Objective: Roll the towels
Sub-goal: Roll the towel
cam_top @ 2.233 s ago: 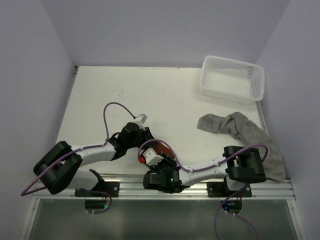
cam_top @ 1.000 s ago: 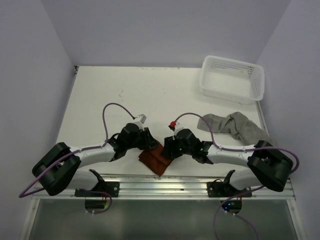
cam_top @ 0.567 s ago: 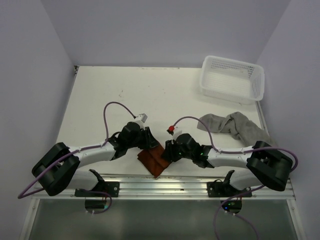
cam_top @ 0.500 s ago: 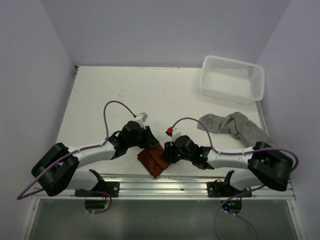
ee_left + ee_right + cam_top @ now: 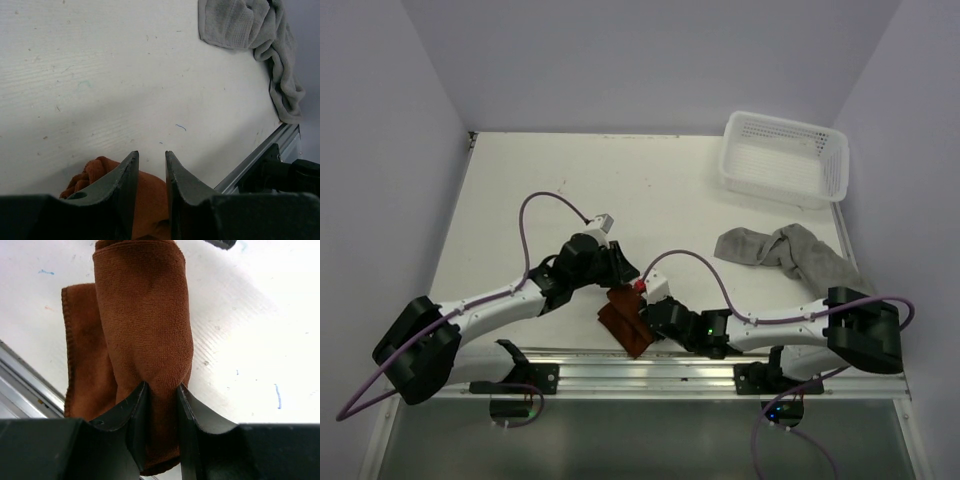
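Rust-brown towel (image 5: 623,322) is located at the near edge of the desk (image 5: 540,190), centre, partly doubled into a thick fold. The fold's near end is clenched in the right claw (image 5: 161,387); its far end is pinched by the left claw (image 5: 151,156). Grey towel (image 5: 800,255) is seen crumpled to the right, well apart, near the white basket (image 5: 785,160).

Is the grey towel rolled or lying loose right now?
Loose, not rolled: the grey towel lies crumpled and sprawled out near the white mesh basket.
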You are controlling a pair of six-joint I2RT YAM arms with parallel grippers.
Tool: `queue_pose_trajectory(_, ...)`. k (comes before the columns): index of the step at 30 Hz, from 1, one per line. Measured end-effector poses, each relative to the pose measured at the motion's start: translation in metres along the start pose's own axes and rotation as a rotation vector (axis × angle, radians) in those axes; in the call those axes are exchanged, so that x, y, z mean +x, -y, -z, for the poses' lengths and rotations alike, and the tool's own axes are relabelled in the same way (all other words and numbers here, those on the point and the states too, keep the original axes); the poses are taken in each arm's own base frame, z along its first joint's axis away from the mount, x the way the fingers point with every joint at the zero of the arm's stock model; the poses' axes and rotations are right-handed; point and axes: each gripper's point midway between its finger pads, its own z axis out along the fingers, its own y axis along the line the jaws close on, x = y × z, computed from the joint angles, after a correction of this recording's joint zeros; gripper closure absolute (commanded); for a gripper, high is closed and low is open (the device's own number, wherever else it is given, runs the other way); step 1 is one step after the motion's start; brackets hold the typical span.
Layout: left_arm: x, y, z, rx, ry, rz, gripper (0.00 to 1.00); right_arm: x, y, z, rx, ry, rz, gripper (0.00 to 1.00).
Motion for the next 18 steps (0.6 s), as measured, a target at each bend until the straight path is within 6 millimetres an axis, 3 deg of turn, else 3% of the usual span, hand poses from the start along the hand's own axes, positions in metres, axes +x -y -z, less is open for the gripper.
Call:
queue_pose_trajectory(7,0.001,0.001,0.002,0.003,-0.009,0.002,0.68,-0.007,-0.007,0.002,0.165,0.036,0.19,0.69)
queue_pose_trajectory(18,-0.001,0.011,0.002,0.033,-0.019,0.006,0.68,-0.008,0.005,-0.003,0.367,0.067,0.396,0.66)
